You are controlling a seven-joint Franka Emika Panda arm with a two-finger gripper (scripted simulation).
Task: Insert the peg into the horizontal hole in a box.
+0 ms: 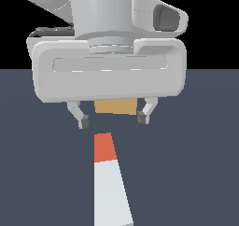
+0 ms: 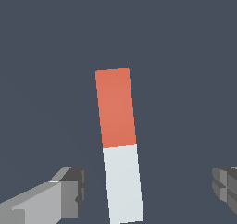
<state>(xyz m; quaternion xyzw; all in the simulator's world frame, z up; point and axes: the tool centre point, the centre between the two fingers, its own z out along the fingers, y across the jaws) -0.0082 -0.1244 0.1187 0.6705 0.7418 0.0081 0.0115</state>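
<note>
Exterior view: pincer [image 1: 112, 119] is hanging spread wide, gripping nothing, above the peg [image 1: 109, 183] lying flat on the desk [image 1: 196, 164]. Box [image 1: 115, 106] is sitting behind it, mostly hidden.

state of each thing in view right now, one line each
gripper: open, fingers spread wide, holding nothing, above the floor
peg: lying flat on the floor, ungrasped, orange-red end towards the box
box: on the floor beyond the peg, mostly hidden behind the gripper
hole: not visible in either view
</note>
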